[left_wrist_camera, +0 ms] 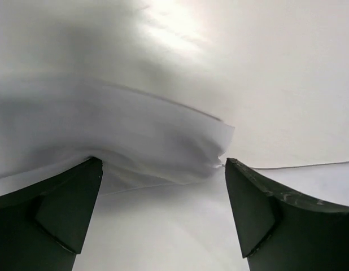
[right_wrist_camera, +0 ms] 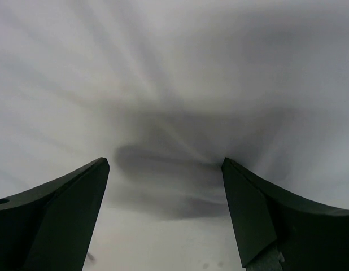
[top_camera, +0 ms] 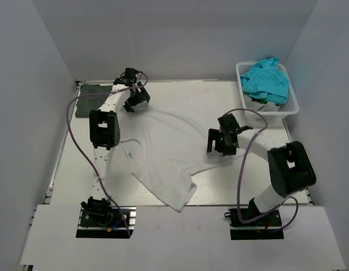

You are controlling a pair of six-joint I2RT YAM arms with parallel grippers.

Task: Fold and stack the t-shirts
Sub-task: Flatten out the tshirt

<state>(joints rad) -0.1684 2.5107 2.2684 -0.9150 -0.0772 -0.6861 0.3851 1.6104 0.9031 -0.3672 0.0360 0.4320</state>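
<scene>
The white t-shirt (top_camera: pixel 163 155) lies spread and rumpled across the middle of the table, with one end hanging toward the near edge. The dark olive-green t-shirt (top_camera: pixel 90 103) lies folded at the far left corner. My left gripper (top_camera: pixel 135 101) is open at the white shirt's far left corner. In the left wrist view the gripper (left_wrist_camera: pixel 163 164) straddles a raised fold of white cloth (left_wrist_camera: pixel 163 141). My right gripper (top_camera: pixel 221 144) is open over the shirt's right edge. In the right wrist view the gripper (right_wrist_camera: pixel 165 161) hangs just above wrinkled white cloth (right_wrist_camera: pixel 174 113).
A white basket (top_camera: pixel 292 101) at the far right corner holds a teal cloth (top_camera: pixel 267 79) and a bit of white cloth. Grey walls close in the table on the left, back and right. Purple cables loop beside each arm.
</scene>
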